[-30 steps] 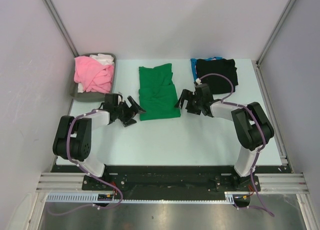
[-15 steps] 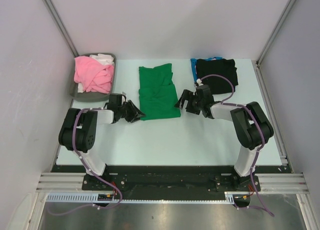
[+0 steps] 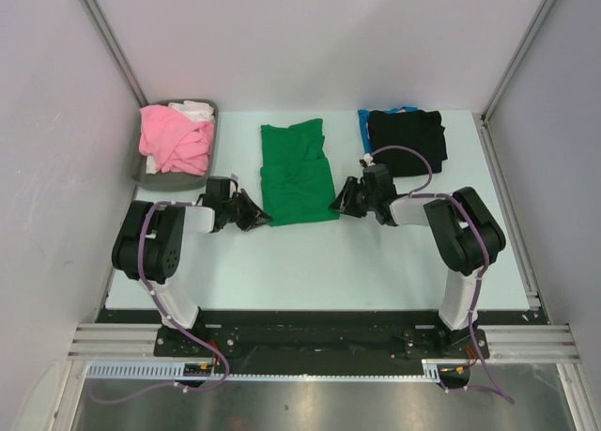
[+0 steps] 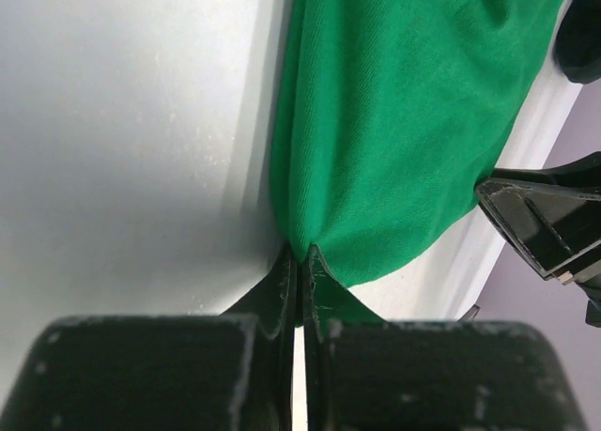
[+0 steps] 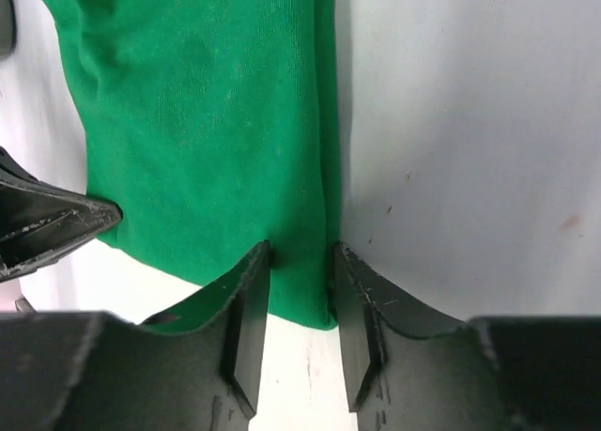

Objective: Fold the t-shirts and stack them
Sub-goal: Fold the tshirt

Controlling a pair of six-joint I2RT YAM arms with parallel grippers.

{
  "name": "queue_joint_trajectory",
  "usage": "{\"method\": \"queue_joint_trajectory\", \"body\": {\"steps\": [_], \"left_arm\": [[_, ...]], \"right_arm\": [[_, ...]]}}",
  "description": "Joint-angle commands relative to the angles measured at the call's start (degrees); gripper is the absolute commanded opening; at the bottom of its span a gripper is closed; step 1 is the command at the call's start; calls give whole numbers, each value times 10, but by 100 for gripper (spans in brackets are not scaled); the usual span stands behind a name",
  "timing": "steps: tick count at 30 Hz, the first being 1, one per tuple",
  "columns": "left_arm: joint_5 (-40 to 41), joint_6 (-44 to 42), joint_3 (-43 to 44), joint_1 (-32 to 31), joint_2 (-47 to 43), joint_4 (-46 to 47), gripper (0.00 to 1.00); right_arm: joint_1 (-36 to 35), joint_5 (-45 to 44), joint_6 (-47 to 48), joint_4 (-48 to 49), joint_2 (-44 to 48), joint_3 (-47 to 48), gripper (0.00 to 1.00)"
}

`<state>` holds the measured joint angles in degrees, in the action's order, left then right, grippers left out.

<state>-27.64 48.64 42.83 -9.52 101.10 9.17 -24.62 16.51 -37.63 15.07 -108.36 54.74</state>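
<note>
A bright green t-shirt [image 3: 297,173] lies folded lengthwise in the middle of the table. My left gripper [image 3: 255,215] is at its near left corner, shut on a pinch of the green cloth [image 4: 404,121], which bunches between the tips [image 4: 300,257]. My right gripper [image 3: 340,206] is at the near right corner. Its jaws [image 5: 302,253] straddle the edge of the green cloth [image 5: 207,121] with a gap between them. A black t-shirt [image 3: 406,135] lies on a blue one [image 3: 362,123] at the back right. Pink [image 3: 174,140] and white [image 3: 195,109] t-shirts sit crumpled at the back left.
The pink and white shirts fill a dark grey tray [image 3: 141,176] against the left wall. White walls stand close on both sides and at the back. Each wrist view shows the other arm's gripper across the shirt's near edge [image 4: 545,224] [image 5: 47,224].
My left gripper slid right to the shirt's near left corner and shut on it. My right gripper moved slightly left onto the near right corner and its jaws narrowed.
</note>
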Motion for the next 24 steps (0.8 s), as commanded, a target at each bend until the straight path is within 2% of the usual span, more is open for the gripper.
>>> {"method": "queue_joint_trajectory", "body": {"steps": [1, 4, 6, 9, 13, 17, 24], "left_arm": [[14, -3, -28, -7, 5, -4, 0], [16, -4, -40, -7, 2, 1, 0], [14, -2, -48, -7, -1, 8, 0], [13, -1, -63, -8, -8, 16, 0], [12, -3, -98, -12, -34, 23, 0], [22, -6, -140, -24, -85, 15, 0], [96, 14, -251, -89, -270, -42, 0]], "right_arm": [[-16, 11, -4, -21, -26, -16, 38], [-24, 14, -6, -24, -31, -18, 42], [-29, 13, -7, -22, -33, -22, 40], [-35, 8, -11, -21, -35, -27, 1], [-42, -5, -10, -28, -18, -45, 0], [-60, -24, -6, -32, 36, -111, 0], [-145, -93, -22, -50, 168, -235, 0]]}}
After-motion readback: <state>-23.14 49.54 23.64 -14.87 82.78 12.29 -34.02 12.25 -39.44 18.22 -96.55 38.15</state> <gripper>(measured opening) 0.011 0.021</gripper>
